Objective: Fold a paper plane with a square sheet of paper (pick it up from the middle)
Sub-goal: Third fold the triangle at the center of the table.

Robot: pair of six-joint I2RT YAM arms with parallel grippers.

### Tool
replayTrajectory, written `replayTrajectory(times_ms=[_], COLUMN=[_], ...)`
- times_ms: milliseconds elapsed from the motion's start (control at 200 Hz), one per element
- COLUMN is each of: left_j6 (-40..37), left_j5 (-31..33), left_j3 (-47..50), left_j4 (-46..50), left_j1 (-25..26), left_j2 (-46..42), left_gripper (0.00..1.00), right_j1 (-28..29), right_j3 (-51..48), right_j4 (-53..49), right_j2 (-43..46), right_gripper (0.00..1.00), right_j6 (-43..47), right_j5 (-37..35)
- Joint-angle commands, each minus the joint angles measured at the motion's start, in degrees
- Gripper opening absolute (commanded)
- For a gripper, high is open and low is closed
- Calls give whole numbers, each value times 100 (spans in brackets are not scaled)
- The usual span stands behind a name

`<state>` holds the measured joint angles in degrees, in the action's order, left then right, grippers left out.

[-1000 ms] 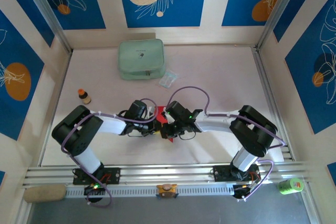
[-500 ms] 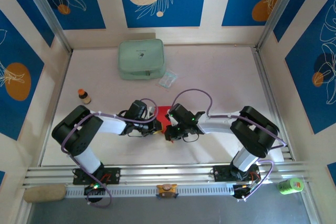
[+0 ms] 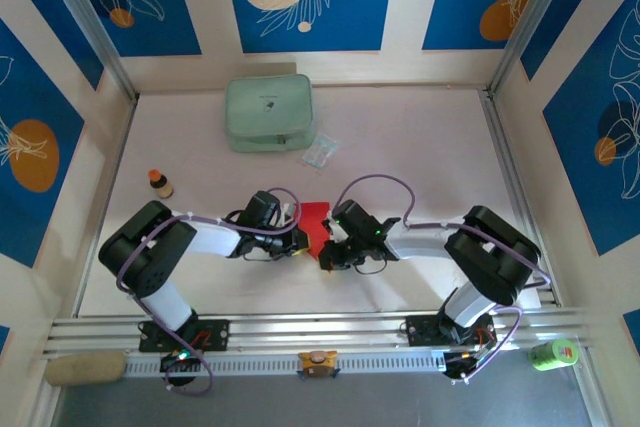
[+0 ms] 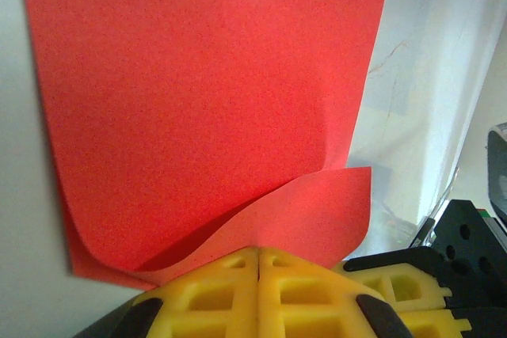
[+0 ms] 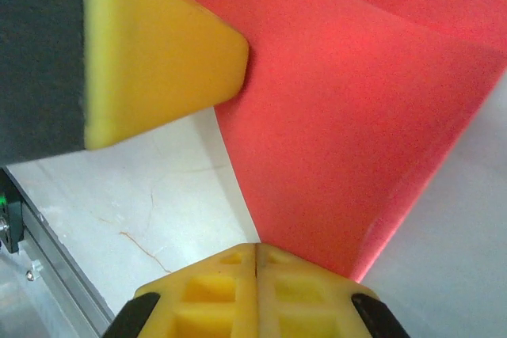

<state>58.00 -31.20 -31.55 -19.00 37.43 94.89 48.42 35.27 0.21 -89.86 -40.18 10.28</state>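
The square sheet of paper (image 3: pixel 313 221) is bright red and lies folded on the white table between my two grippers. In the left wrist view the sheet (image 4: pixel 206 93) lies flat, with a curled flap (image 4: pixel 317 211) running under my shut left gripper (image 4: pixel 258 251), whose tips rest on it. From above, the left gripper (image 3: pixel 299 239) is at the sheet's near left edge. My right gripper (image 3: pixel 328 253) is shut too, its tips (image 5: pixel 256 247) meeting the near end of a tapering red fold (image 5: pixel 348 132). The left gripper's yellow finger (image 5: pixel 158 53) shows there, upper left.
A pale green pouch (image 3: pixel 268 113) lies at the back of the table with a small clear plastic packet (image 3: pixel 320 152) beside it. A small brown bottle (image 3: pixel 160 183) stands at the left. Aluminium rails (image 3: pixel 320 332) run along the near edge.
My right gripper has slid toward the near edge and a little right along the paper, uncovering more of the red sheet. The left gripper has stayed put.
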Motion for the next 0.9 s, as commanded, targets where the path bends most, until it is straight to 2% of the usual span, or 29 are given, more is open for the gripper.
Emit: replayTrajectory(times_ms=[0,315,525,895], left_j6=[-34,-19,-45,-43], left_j5=[205,227,218,211], left_j3=[0,26,1,3], left_j4=[161,150,210,182], left_j1=[23,25,24,27], left_j2=[37,12,-34,-3], left_gripper=[0,0,0,0], right_j1=[-55,-293,-299,-172], right_j3=[-242,-802,-259,831], right_j4=[-338,-436,-647,-523], right_j2=[207,946,1366,-71], right_gripper=[6,6,7,7], right_j6=[-59,-147,-183,-48], right_j5=[189,367,552,591])
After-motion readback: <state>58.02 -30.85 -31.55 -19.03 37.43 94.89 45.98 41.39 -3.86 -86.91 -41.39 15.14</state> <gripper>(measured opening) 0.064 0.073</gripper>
